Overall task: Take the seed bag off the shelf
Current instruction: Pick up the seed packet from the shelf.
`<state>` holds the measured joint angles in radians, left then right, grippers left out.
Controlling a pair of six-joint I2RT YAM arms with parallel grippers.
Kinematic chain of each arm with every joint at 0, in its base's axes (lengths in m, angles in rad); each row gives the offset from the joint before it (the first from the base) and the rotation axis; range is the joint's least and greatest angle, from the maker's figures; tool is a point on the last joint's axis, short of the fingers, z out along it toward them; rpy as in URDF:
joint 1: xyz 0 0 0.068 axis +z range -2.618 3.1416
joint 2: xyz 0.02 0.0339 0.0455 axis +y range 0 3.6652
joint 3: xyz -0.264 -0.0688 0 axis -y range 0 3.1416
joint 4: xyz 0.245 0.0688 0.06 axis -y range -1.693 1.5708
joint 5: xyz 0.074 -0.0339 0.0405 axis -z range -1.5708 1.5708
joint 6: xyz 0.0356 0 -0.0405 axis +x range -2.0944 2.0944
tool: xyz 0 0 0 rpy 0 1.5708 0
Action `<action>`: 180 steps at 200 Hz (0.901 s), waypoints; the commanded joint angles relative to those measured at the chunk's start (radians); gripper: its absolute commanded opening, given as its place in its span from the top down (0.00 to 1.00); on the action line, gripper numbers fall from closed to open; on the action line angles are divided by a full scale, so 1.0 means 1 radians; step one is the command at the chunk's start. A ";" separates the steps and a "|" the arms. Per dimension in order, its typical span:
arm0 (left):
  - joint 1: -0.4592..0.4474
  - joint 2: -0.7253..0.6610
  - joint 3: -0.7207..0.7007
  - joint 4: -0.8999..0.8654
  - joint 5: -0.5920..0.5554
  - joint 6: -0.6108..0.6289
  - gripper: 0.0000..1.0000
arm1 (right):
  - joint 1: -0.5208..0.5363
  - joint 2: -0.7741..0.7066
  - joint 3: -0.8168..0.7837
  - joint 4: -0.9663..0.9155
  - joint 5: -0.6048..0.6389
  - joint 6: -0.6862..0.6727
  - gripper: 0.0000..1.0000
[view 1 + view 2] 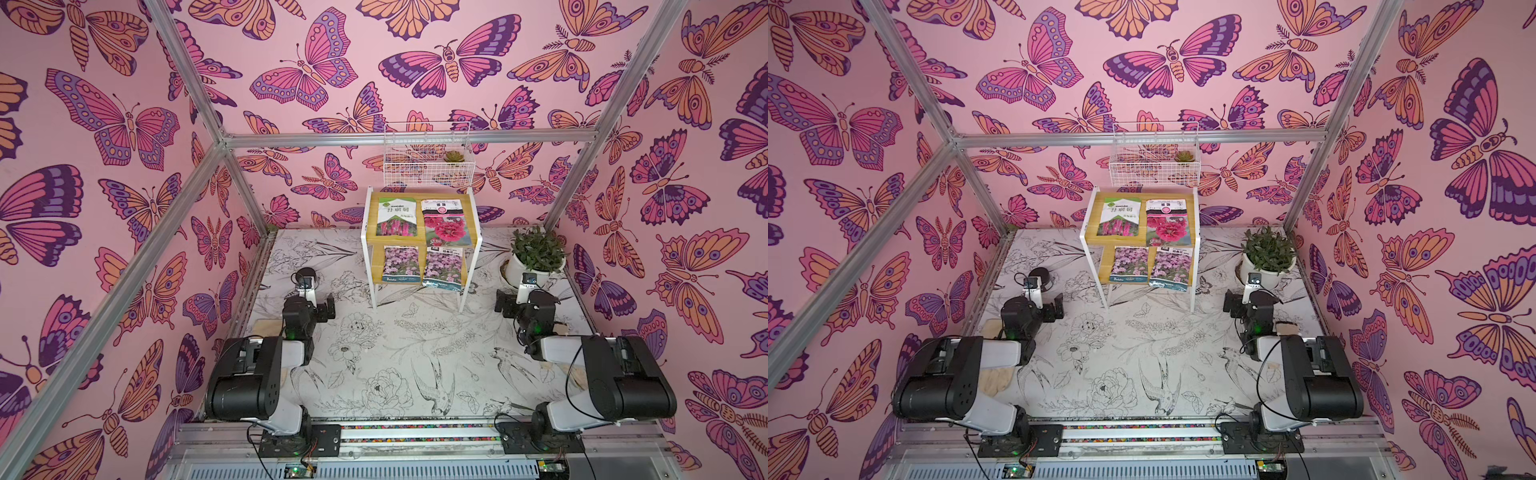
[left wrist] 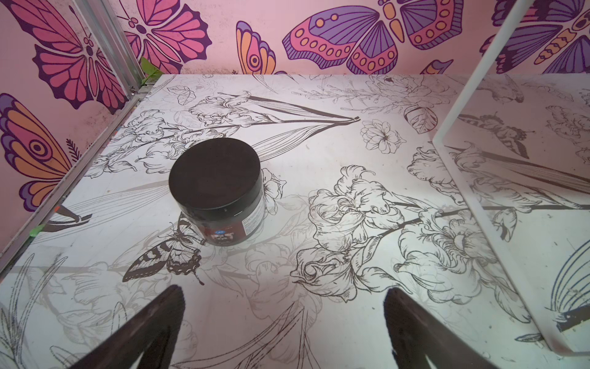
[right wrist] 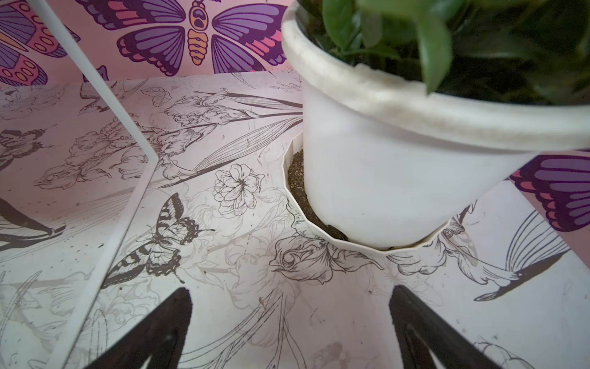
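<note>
4 seed bags lie on the shelf [image 1: 420, 195], a 2-tier yellow-slatted rack on thin white legs standing toward the back wall of the table [image 1: 399, 357], seen in both top views. On the upper tier sit a green-and-white seed bag [image 1: 396, 217] and, a narrow gap apart from it, a red-flower seed bag [image 1: 445, 222]. On the lower, nearer tier lie 2 purple-flower bags: the first purple seed bag [image 1: 400, 264] sits square, while the second purple seed bag [image 1: 444, 268] overhangs the front edge of its board.

Open table spreads in front of the rack, between the 2 arms. The left gripper [image 2: 284, 332] hangs low over the table, its fingers wide apart and holding nothing; a dark-lidded jar [image 2: 217, 190] stands just ahead of it, and a white rack leg [image 2: 459, 166] crosses nearby. The right gripper [image 3: 290, 332] is likewise spread wide and empty, close to a white plant pot [image 3: 383, 179] that sits in a soil-strewn saucer [image 3: 295, 191] near the table's back corner.

A white wire basket [image 1: 428, 162] hangs on the back wall above the rack, with a small succulent [image 1: 454, 156] inside. The tabletop bears black line drawings of flowers and birds. Pink butterfly-print walls close 3 sides, framed by aluminium bars [image 1: 411, 138].
</note>
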<state>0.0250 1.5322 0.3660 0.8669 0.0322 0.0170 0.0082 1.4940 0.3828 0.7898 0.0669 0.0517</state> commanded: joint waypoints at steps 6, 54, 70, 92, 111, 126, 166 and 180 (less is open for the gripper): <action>-0.006 0.007 0.009 0.016 -0.009 -0.006 0.00 | 0.003 0.012 0.024 0.012 0.011 -0.006 0.01; -0.007 0.009 0.010 0.016 -0.010 -0.007 0.00 | 0.003 0.011 0.024 0.013 0.011 -0.006 0.01; -0.007 0.009 0.010 0.017 -0.010 -0.007 0.00 | 0.003 0.012 0.024 0.012 0.011 -0.006 0.01; -0.007 0.004 0.004 0.022 -0.028 -0.013 0.07 | 0.003 0.009 0.021 0.017 0.016 -0.006 0.00; -0.008 -0.031 -0.021 0.044 -0.104 -0.044 0.09 | 0.004 -0.008 0.030 -0.009 0.039 0.000 0.03; -0.010 -0.078 -0.027 0.039 -0.116 -0.043 0.12 | 0.006 -0.038 0.051 -0.069 0.042 -0.003 0.08; -0.040 -0.184 -0.013 -0.097 -0.164 -0.025 0.15 | 0.055 -0.127 0.083 -0.206 0.172 -0.005 0.09; -0.054 -0.241 0.003 -0.190 -0.193 -0.039 0.16 | 0.084 -0.166 0.066 -0.210 0.211 -0.016 0.10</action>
<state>-0.0082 1.3632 0.3492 0.8207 -0.0963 -0.0093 0.0528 1.3857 0.4473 0.6514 0.1772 0.0513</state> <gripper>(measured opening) 0.845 0.911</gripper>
